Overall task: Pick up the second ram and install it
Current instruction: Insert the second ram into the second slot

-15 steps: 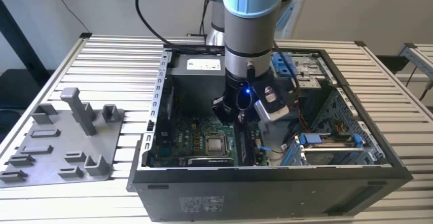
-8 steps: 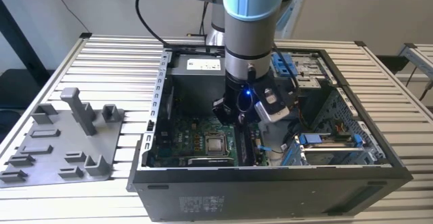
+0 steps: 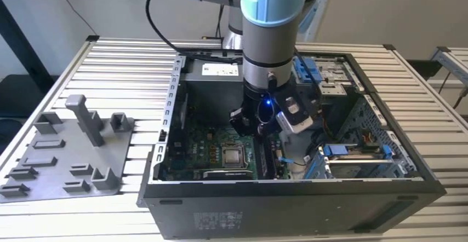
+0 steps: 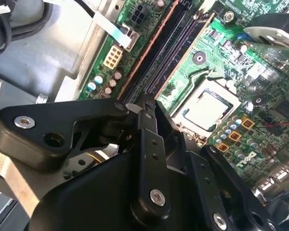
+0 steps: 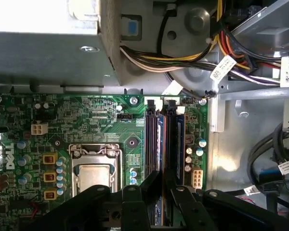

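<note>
Inside the computer case (image 3: 292,190), gripper (image 5: 163,185) sits low over the motherboard (image 5: 86,120), at 3 o'clock of the CPU socket (image 5: 94,168). Fingers (image 5: 151,180) closed on the second ram (image 5: 160,144), which stands upright in the memory slots (image 5: 171,139).

Grey tubular arm (image 3: 267,45) with pale-blue joint caps and a black cable – black gripper (image 4: 147,108) linkages studded with silver screws, blue light glowing at the wrist
</note>
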